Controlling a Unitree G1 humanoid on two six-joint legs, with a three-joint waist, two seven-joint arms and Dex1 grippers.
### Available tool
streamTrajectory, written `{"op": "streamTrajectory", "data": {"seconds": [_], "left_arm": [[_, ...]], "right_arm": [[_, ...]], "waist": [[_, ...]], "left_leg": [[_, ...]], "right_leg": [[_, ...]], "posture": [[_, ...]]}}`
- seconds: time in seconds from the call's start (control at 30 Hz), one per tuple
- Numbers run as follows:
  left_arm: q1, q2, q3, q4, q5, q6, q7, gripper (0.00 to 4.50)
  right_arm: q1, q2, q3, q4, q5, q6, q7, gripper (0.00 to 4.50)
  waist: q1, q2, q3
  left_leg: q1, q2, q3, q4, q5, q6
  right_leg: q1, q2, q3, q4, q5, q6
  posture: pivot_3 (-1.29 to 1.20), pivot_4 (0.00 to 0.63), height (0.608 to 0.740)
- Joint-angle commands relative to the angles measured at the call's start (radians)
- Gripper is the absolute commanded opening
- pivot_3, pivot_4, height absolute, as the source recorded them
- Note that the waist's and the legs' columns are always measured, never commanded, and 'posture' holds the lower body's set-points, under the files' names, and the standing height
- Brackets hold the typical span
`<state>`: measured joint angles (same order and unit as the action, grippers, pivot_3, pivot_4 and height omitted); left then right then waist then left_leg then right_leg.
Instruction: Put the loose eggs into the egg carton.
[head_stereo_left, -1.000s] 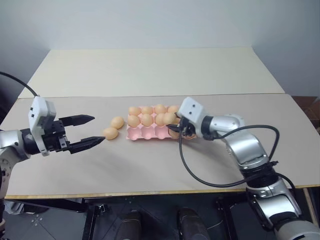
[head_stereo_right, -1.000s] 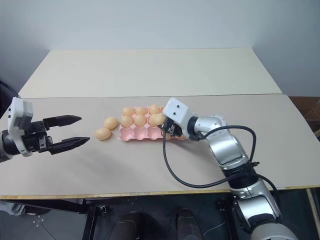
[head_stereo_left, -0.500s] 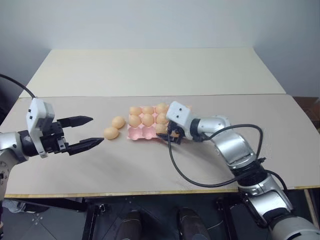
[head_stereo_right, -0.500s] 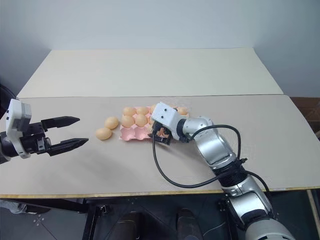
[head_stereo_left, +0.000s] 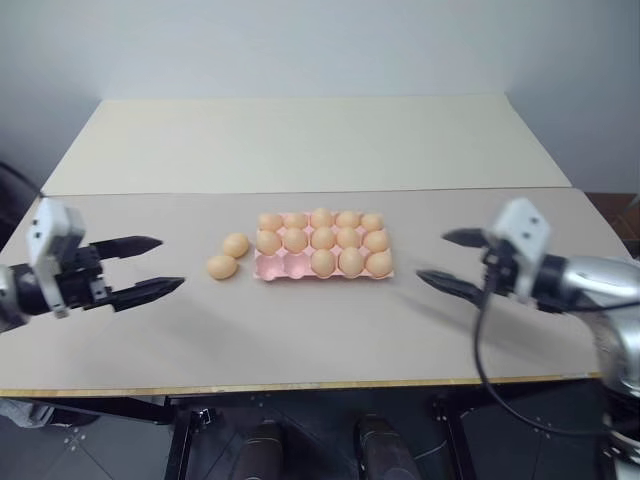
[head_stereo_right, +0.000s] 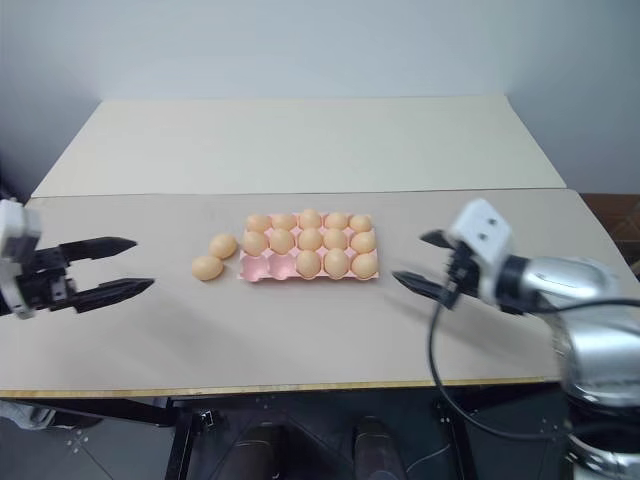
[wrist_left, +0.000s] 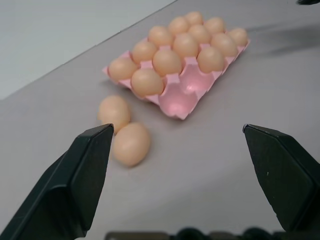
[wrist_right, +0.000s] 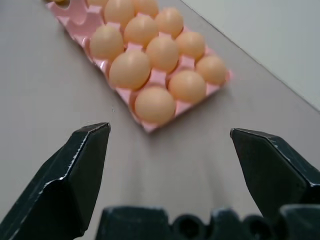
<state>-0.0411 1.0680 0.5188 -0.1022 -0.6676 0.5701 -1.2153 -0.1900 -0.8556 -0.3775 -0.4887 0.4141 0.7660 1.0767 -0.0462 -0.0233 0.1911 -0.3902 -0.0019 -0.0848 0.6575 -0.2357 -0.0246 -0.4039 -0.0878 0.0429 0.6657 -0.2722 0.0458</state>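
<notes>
In the left eye view, the pink egg carton (head_stereo_left: 322, 248) sits in the middle of the frame on the table (head_stereo_left: 300, 330) with thirteen eggs in it and two front left cups bare, and two loose eggs (head_stereo_left: 229, 256) lie just to its left. The left gripper (head_stereo_left: 143, 267) at the left edge and the blurry right gripper (head_stereo_left: 446, 260) at the right are both wide open and hold nothing.

In the left wrist view, the loose eggs (wrist_left: 124, 131) touch each other near one black finger (wrist_left: 75, 185), and the right end of the carton (wrist_left: 180, 100) is a bit blurry. In the right wrist view, the carton (wrist_right: 150, 80) is cut off at the top left.

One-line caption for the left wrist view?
Open left claw faces two loose eggs beside the nearly full pink carton.
</notes>
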Motion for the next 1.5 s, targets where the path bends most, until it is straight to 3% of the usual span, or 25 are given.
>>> {"op": "streamTrajectory", "data": {"seconds": [0.03, 0.3, 0.57, 0.93, 1.47, 1.5], "left_arm": [[0.034, 0.025, 0.053, 0.007, 0.026, -0.036, -0.036, 4.5], [0.046, -0.028, 0.038, -0.016, 0.031, -0.037, 0.019, 4.5], [-0.108, -0.172, -0.154, 0.057, 0.136, -0.1, 0.161, 4.5], [-0.308, -0.339, -0.363, 0.3, 0.321, -0.282, 0.248, 4.5], [-0.432, -0.457, -0.43, 0.493, 0.413, -0.337, 0.338, 4.5], [-0.435, -0.457, -0.435, 0.506, 0.419, -0.343, 0.333, 4.32]], "right_arm": [[0.038, -0.06, -0.104, -0.04, 0.084, -0.053, 0.082, 4.44], [0.05, -0.063, -0.054, -0.05, 0.119, -0.099, 0.036, 4.44], [0.014, -0.045, 0.038, -0.053, 0.115, -0.147, -0.031, 4.44], [0.008, -0.072, 0.026, -0.106, 0.159, -0.115, -0.086, 4.44], [0.041, -0.129, -0.029, -0.165, 0.254, -0.069, -0.121, 4.44], [0.04, -0.132, -0.03, -0.165, 0.259, -0.068, -0.125, 4.48]], "waist": [[0.0, 0.0, 0.0], [0.004, 0.0, 0.0], [0.011, -0.001, -0.001], [0.017, -0.002, -0.001], [0.028, -0.003, -0.001], [0.028, -0.003, -0.001]], "left_leg": [[0.001, 0.0, 0.001, 0.0, 0.0, 0.0], [0.001, 0.001, 0.001, 0.0, 0.0, 0.0], [0.001, 0.0, 0.001, 0.001, -0.001, 0.0], [-0.001, -0.001, 0.001, 0.002, -0.001, 0.0], [-0.001, -0.001, 0.001, 0.003, -0.001, 0.0], [-0.001, -0.001, 0.001, 0.003, -0.001, 0.0]], "right_leg": [[0.001, 0.0, 0.0, 0.0, 0.0, 0.0], [0.002, 0.0, 0.0, -0.001, 0.0, 0.0], [0.003, 0.0, 0.0, -0.001, 0.001, 0.001], [0.001, -0.001, 0.0, -0.001, 0.001, 0.002], [0.001, -0.001, 0.0, -0.001, 0.002, 0.002], [0.001, -0.001, 0.0, -0.001, 0.002, 0.002]], "posture": [[0.0, 0.15, 0.74], [0.0, 0.15, 0.74], [0.0, 0.15, 0.74], [0.0, 0.15, 0.74], [0.0, 0.15, 0.74], [0.0, 0.15, 0.74]]}}
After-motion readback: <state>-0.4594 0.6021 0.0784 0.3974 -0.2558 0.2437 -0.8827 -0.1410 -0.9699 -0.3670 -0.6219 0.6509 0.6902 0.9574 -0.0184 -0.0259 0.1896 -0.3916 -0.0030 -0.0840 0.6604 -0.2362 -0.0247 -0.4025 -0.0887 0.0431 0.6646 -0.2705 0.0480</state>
